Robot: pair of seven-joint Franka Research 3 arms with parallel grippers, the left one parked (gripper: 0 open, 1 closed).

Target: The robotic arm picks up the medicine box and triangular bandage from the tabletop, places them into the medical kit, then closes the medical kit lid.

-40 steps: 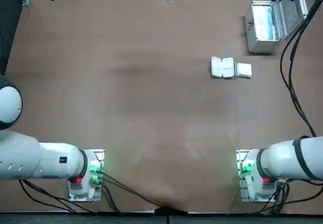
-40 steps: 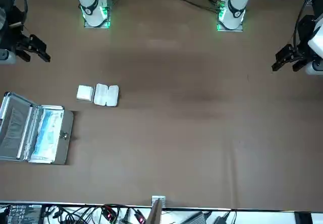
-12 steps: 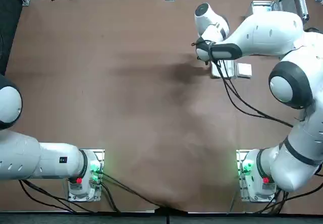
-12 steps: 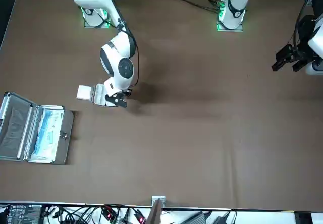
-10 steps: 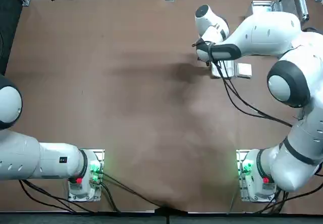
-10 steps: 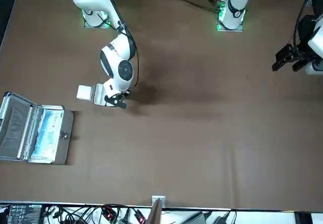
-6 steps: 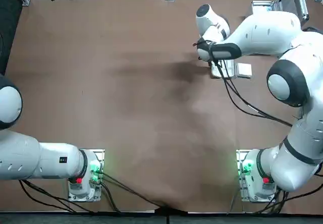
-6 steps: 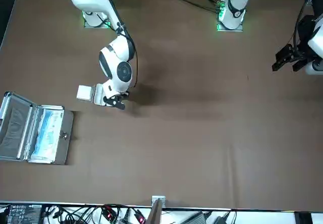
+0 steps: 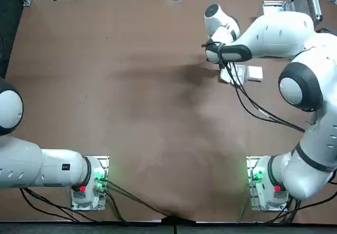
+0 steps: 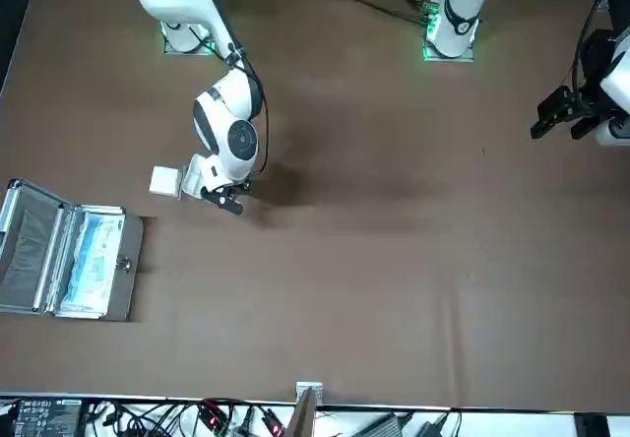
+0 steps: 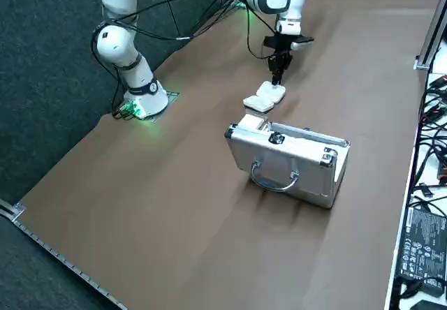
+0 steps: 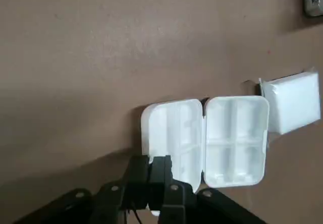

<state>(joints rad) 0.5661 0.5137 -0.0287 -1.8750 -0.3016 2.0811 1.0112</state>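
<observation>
Contact is made: I see the right gripper (image 12: 160,169) with fingers pressed together, gripping nothing, touching the near half of the medicine box (image 12: 204,141), whose long axis points toward the triangular bandage (image 12: 292,103).

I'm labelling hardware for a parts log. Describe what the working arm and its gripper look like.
The robotic arm is glossy white with rounded, bulbous segments and dark rings at the joints. Black cables hang loosely from its wrist. Its base plate shows green and red lights. The right gripper is black, with slim angular fingers.
</observation>
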